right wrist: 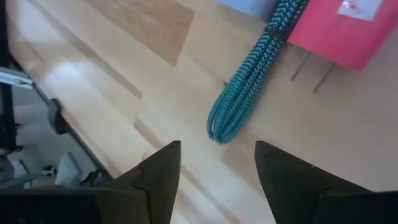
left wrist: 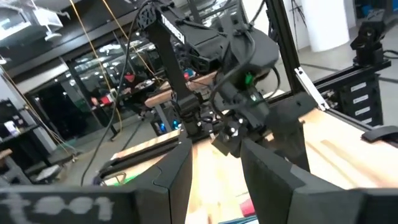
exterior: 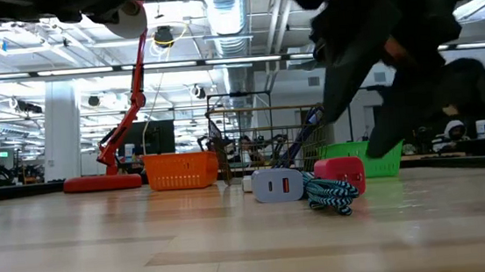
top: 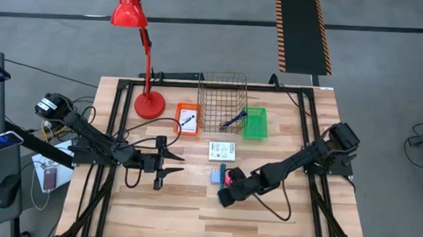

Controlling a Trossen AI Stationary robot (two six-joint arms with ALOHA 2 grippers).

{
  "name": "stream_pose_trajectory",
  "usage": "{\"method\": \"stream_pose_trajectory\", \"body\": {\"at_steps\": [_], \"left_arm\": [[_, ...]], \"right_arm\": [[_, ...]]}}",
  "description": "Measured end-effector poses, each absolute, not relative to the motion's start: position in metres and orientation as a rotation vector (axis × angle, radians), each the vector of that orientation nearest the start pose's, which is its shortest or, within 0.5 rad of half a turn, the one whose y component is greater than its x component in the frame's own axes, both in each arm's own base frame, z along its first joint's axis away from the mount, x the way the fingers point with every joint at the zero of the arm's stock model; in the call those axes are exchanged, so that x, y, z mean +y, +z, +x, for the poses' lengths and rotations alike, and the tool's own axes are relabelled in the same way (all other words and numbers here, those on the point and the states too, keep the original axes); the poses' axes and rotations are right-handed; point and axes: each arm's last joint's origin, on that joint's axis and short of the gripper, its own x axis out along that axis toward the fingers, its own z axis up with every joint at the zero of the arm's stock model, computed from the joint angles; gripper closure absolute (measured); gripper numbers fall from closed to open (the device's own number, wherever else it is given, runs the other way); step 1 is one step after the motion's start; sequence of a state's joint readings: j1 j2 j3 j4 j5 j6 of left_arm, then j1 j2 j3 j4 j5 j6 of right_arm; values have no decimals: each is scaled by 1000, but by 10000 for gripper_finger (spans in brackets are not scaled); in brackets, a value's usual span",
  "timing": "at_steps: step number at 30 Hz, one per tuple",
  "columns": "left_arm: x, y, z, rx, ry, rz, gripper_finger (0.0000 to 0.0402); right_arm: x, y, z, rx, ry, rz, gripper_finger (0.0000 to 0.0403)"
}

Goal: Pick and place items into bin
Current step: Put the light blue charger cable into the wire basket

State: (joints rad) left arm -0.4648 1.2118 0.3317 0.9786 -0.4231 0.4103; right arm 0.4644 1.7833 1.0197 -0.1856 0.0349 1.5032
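Observation:
A tiny blue-grey block (top: 215,177), a tiny pink-red block (top: 228,178) and a coiled teal braided cord (right wrist: 249,81) lie together on the wooden table. My right gripper (top: 224,197) hovers open just near-side of them, its fingers (right wrist: 158,177) above bare wood short of the cord. A white-labelled hard drive (top: 222,150) lies flat farther back. A white card rests in the orange tray (top: 187,119). A blue pen (top: 234,121) leans in the wire basket. My left gripper (top: 171,167) waits open to the left, above the table.
A wire basket (top: 222,101) stands at the table's far side between the orange tray and the green bin. A red desk lamp (top: 148,101) stands at the far left. Bare wood lies along the near edge (top: 206,227).

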Motion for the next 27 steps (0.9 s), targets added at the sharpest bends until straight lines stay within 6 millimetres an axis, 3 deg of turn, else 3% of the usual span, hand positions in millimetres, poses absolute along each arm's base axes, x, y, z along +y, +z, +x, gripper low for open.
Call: {"method": "stream_pose_trajectory", "body": {"at_steps": [10,27], "left_arm": [[-89,209,205,-94,-26,316,274],[-90,209,205,-92,-29,317,274]], "right_arm": [[160,144,330,1019,-383,1120,204],[147,140,331,1034,-469,1098,204]]}}
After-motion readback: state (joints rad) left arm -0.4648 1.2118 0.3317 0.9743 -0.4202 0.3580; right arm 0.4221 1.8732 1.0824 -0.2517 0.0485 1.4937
